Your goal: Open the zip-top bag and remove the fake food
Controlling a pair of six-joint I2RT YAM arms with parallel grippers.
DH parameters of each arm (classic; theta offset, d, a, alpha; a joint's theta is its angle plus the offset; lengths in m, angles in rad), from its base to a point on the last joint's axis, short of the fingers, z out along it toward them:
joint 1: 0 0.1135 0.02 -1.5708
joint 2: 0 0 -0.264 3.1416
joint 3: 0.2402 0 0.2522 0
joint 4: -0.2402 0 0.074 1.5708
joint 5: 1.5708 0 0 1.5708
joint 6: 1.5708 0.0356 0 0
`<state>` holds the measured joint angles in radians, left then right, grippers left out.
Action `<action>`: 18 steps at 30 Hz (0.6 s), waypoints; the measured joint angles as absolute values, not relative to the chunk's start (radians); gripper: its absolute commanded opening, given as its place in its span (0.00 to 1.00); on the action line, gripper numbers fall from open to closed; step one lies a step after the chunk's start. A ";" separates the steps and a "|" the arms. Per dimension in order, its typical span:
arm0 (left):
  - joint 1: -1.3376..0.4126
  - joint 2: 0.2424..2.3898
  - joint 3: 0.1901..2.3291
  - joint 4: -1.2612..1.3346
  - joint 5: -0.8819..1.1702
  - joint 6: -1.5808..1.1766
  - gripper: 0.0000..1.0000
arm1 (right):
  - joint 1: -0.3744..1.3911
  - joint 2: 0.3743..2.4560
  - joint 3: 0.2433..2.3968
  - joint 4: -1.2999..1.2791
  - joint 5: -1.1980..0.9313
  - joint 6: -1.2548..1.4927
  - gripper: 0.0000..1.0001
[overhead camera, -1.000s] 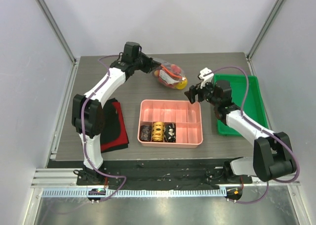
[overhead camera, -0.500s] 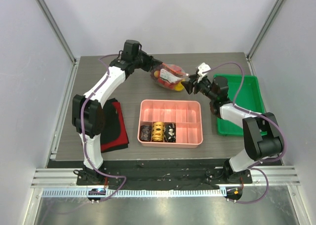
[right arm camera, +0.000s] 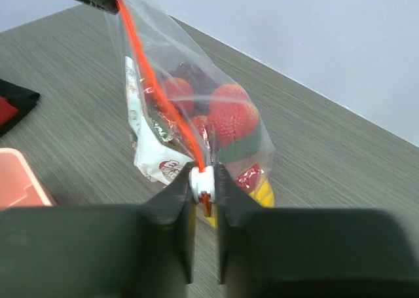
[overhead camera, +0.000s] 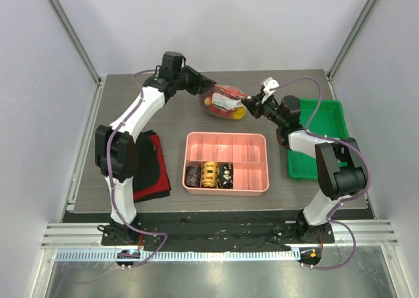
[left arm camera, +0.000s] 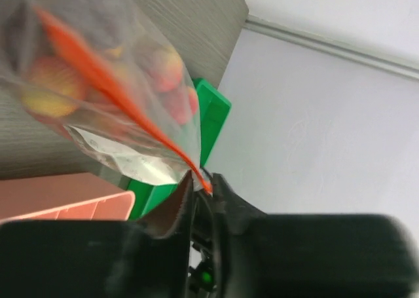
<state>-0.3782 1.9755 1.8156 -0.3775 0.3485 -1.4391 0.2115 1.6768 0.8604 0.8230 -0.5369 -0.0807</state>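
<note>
Clear crinkly zip-top bag, ends pinched by left gripper and right gripper

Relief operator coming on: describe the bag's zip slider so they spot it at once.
At the far middle of the table, beyond the pink tray, the clear bag of fruit is held between the left gripper and right gripper. Follow its red strip to the right gripper: the slider is the small white clip between its fingers, the only white piece on the strip.
</note>
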 measured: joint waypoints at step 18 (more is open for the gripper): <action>-0.619 2.006 2.225 -0.721 0.139 -0.435 0.47 | 0.194 1.678 1.021 0.486 -0.715 -0.159 0.01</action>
